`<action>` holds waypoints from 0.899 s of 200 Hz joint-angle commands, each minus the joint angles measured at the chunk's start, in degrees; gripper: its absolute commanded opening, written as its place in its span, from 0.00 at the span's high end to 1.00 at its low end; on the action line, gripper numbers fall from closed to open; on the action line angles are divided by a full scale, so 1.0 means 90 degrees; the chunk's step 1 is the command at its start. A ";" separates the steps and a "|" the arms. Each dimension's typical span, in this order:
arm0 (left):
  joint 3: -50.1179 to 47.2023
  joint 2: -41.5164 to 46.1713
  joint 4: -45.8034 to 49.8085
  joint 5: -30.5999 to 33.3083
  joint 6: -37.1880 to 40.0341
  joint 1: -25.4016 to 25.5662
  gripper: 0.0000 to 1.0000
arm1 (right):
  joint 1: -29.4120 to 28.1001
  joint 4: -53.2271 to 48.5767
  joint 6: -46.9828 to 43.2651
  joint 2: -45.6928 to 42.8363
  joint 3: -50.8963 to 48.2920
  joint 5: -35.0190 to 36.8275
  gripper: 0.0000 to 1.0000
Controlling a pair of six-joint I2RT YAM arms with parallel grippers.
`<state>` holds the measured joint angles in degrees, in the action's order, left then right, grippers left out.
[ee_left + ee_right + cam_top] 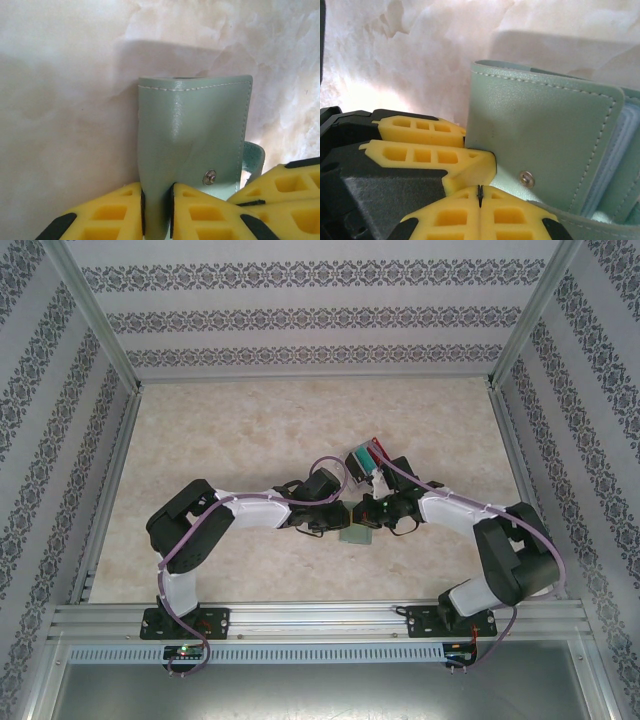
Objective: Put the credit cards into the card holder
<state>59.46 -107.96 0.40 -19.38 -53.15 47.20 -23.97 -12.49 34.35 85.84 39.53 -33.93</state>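
Observation:
The grey-green card holder (357, 536) is held off the table between the two grippers at the centre. My left gripper (157, 192) is shut on the holder's (195, 130) left edge, left of its metal snap (209, 177). My right gripper (480, 192) is shut with pad against pad and nothing showing between the pads. Its tips sit against the holder (540, 130) just below the snap (526, 178). The holder's flap stands partly open at the right, showing pale inner pockets (612, 165). Red and teal credit cards (376, 452) show just beyond the right wrist.
The cards sit in what looks like a small clear box (364, 464) behind the grippers. The marble-patterned tabletop (250, 430) is walled by patterned panels on three sides. An aluminium rail (320, 618) carrying both arm bases runs along the near edge.

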 commanded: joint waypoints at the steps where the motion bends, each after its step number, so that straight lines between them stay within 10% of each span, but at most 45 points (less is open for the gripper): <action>1: -0.0054 -0.0090 -0.0060 -0.0050 -0.0042 0.0049 0.81 | 0.0007 0.0225 0.0033 0.0306 0.0041 0.0021 1.00; 50: -0.0148 -0.0024 -0.0131 -0.0014 -0.0067 0.0052 0.80 | 0.0046 0.0415 0.0155 0.0090 -0.0131 -0.0020 1.00; 126: -0.0264 0.0325 -0.0413 -0.0123 0.0027 0.0049 0.59 | 0.0054 -0.2185 -0.0616 -0.1280 0.0295 0.2104 0.62; 180: -0.0565 0.0740 -0.0263 0.0333 0.0094 0.0010 0.54 | -0.0689 -0.2761 -0.0505 -0.0831 0.0960 0.3214 0.54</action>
<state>55.70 -104.14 -2.15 -19.00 -53.08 47.24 -28.32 -33.43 29.78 76.58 44.97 -11.27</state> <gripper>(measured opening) 0.461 0.452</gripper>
